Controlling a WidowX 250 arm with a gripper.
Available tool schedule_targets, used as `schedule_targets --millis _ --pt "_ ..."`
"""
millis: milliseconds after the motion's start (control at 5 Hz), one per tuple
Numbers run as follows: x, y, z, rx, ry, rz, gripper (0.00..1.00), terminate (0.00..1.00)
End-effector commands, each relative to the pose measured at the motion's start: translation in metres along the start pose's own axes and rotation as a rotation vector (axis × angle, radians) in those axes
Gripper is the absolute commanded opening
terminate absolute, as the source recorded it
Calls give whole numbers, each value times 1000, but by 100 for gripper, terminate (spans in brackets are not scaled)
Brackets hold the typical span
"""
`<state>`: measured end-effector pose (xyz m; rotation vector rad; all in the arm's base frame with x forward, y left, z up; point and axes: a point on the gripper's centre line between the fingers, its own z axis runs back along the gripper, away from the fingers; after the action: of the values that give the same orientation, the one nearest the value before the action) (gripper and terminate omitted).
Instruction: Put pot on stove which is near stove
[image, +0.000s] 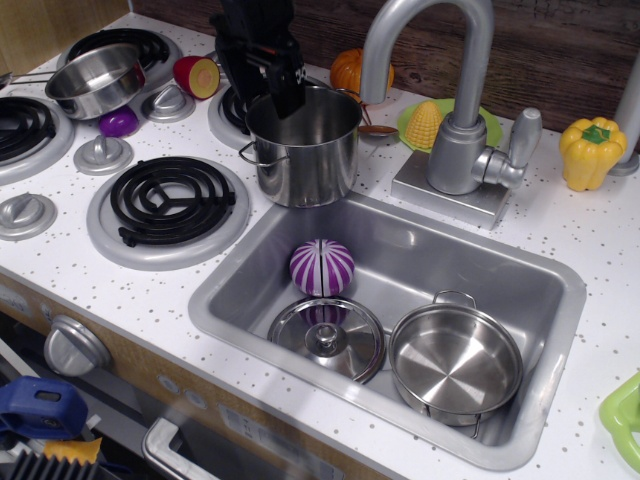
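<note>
Beside one pot (304, 146): four stoves, one gripper (283, 95)

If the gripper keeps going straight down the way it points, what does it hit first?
Probably the back rim of the pot: the gripper points down right at it. Depth is unclear, so one finger may pass inside.

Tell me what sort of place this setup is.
Most likely a toy play kitchen. The signs: black spiral-coil burners in silver rings with plastic knobs, a small steel sink under a chunky grey faucet, and plastic food such as a yellow pepper and corn.
</note>
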<state>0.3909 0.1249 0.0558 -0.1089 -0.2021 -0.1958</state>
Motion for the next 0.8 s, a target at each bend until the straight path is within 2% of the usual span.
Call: schedule_targets --millis 0,200,600 --pt "-1 -1 3 -7 -43 13 100 0" --pt "-2 -4 -2 -2 -45 40 0 0" --pt "0 -2 6 -20 -22 32 0 0"
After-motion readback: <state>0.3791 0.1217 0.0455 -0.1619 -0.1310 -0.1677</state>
